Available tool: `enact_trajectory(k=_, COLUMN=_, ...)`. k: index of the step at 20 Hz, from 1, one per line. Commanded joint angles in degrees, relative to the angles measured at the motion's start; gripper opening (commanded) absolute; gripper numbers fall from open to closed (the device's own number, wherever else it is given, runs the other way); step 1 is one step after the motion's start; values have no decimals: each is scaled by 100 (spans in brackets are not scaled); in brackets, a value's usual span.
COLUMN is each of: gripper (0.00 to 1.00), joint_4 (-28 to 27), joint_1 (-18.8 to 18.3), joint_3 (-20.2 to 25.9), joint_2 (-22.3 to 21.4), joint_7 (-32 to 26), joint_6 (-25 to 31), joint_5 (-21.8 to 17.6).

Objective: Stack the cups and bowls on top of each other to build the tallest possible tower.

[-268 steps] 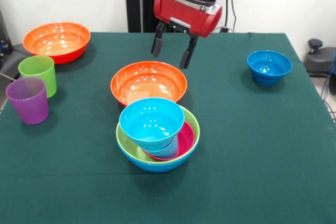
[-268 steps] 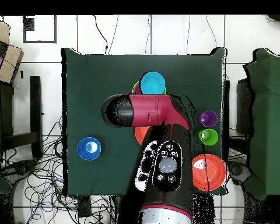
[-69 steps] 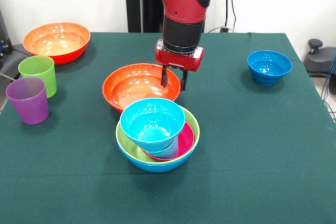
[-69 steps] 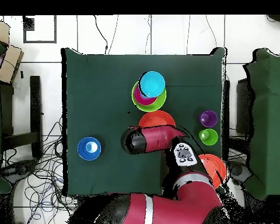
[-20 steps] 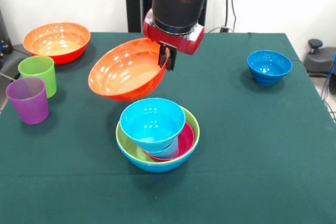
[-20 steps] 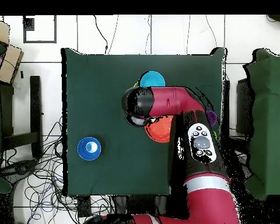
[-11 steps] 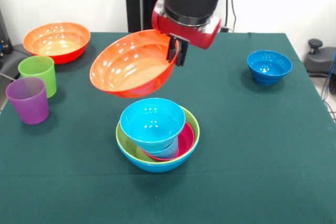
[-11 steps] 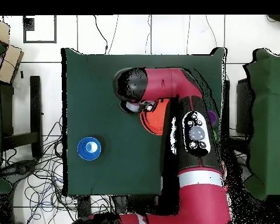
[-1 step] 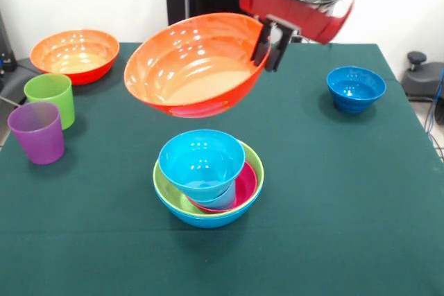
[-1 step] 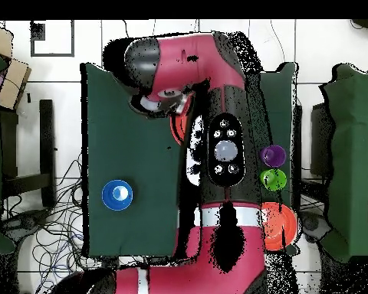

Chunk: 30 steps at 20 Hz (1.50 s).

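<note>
Front view: our gripper (image 9: 271,44) clamps the tilted orange bowl (image 9: 198,64) by its rim; it may slip onto the tower (image 9: 207,178).

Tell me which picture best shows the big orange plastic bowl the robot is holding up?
The front view: the large orange plastic bowl hangs tilted in the gripper, clear of the stacked bowls. From overhead, the arm covers nearly all of it.

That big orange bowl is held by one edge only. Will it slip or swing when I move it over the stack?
The orange bowl looks like stiff, light plastic, so it probably won't flex. The end effector pinches only its rim, and the bowl already hangs tilted, so it may pivot. Its glossy wall looks slippery; move slowly.
</note>
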Motion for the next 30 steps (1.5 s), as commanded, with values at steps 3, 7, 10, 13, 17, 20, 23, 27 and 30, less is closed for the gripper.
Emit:
enact_trajectory(k=3, gripper=0, joint_4=-1778, joint_1=243, joint_3=455, joint_2=762, joint_7=-1137, joint_6=1105, joint_5=-655)
enact_trajectory(k=7, gripper=0, joint_4=-1505, joint_1=150, joint_3=325, joint_2=818, joint_7=-1188, joint_6=578, joint_5=-612)
enact_trajectory(k=10, gripper=0, joint_4=-1082, joint_1=53, joint_3=214, joint_2=753, joint_7=-1220, joint_6=54, joint_5=-526)
enact_trajectory(k=13, gripper=0, joint_4=-549, joint_1=-44, joint_3=137, joint_2=594, joint_7=-1169, joint_6=-424, joint_5=-406)
enact_trajectory(k=17, gripper=0, joint_4=-140, joint_1=-97, joint_3=56, joint_2=445, joint_7=-1104, joint_6=-732, joint_5=-326)
enact_trajectory(k=20, gripper=0, joint_4=-40, joint_1=-97, joint_3=31, joint_2=396, joint_7=-1081, joint_6=-765, joint_5=-293)
enact_trajectory(k=23, gripper=0, joint_4=24, joint_1=-104, joint_3=25, joint_2=386, joint_7=-1029, joint_6=-828, joint_5=-266)
enact_trajectory(k=27, gripper=0, joint_4=-4, joint_1=-86, joint_3=21, joint_2=394, joint_7=-1013, joint_6=-807, joint_5=-283)
enact_trajectory(k=30, gripper=0, joint_4=-19, joint_1=-59, joint_3=14, joint_2=404, joint_7=-972, joint_6=-787, joint_5=-296)
